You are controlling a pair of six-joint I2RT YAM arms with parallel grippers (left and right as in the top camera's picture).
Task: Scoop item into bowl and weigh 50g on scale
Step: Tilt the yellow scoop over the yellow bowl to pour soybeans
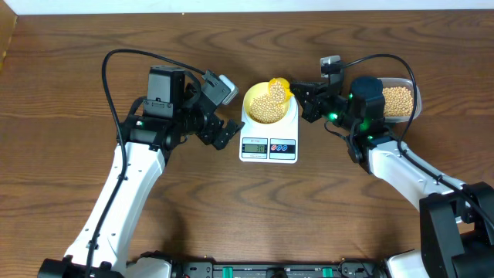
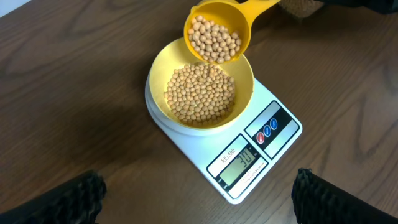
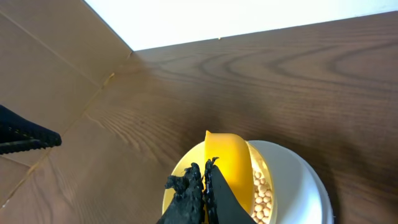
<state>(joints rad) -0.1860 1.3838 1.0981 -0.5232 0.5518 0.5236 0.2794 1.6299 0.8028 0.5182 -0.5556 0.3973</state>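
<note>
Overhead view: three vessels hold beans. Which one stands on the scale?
The pale-yellow bowl on the white scale; the scoop hangs tilted above it, and the clear container sits apart.

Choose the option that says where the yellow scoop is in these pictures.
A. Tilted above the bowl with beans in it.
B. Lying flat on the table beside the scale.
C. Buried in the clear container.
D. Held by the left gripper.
A: the scoop tilts over the bowl on the scale, with beans in its cup, and the right gripper holds its handle.
</note>
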